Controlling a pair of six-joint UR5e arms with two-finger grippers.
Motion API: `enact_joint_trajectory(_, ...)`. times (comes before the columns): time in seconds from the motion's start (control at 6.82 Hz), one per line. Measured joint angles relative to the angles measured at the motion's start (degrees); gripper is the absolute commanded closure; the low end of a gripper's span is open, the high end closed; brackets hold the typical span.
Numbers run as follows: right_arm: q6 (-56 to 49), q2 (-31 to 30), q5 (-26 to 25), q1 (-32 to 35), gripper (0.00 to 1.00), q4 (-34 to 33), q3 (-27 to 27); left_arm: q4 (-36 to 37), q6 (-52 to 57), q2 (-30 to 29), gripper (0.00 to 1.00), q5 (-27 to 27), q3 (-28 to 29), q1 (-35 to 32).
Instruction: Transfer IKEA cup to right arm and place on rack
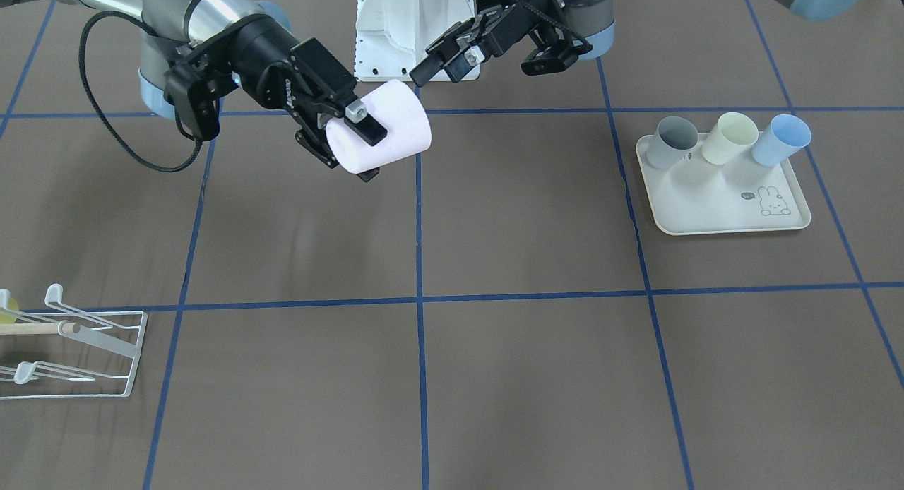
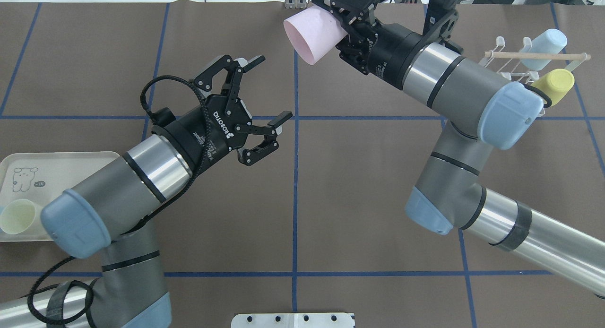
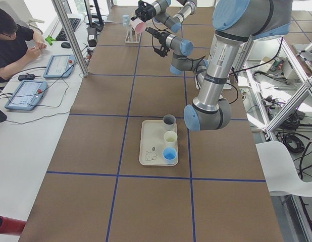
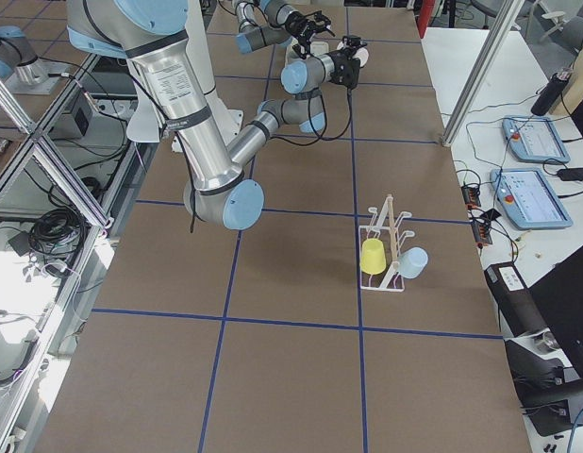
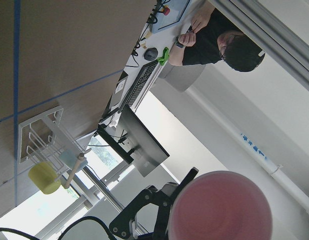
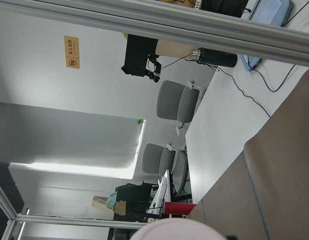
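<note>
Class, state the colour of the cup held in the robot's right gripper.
The cup is pale pink, shown best in the overhead exterior view.

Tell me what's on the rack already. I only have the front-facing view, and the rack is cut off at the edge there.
Observer: Two cups hang on the rack, a yellow cup and a light blue cup. The overhead view shows both.
Operator: The held cup looks white to me. Is it?
Observer: From overhead it reads pink. The pink cup is in the right gripper.
Operator: Is anyone near the table?
Observer: In the left side view, a person sits at a desk alongside it.
</note>
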Motion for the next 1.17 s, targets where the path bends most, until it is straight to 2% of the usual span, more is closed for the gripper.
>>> enact_joint_trajectory(0.29,-11.30,-7.88,1.31,3.51,1.00,-1.46,0.42,0.45,8.13,7.50,0.00,-0.28,-6.93,-0.08)
enact_joint_trajectory(0.59,-25.58,-16.46,1.41,8.22,1.00,-5.64,1.51,0.84,15.74,17.26,0.00,-1.14,-13.00,-0.16)
enact_joint_trajectory(0.88,-38.15,-22.50,0.27,13.80,1.00,-8.92,1.82,2.35,22.75,28.00,0.00,-3.06,-17.89,-0.43)
enact_joint_trajectory(1.17,-50.78,-27.44,-2.82,16.74,1.00,-10.03,1.85,3.87,31.12,35.93,0.00,-3.53,-20.90,-0.62)
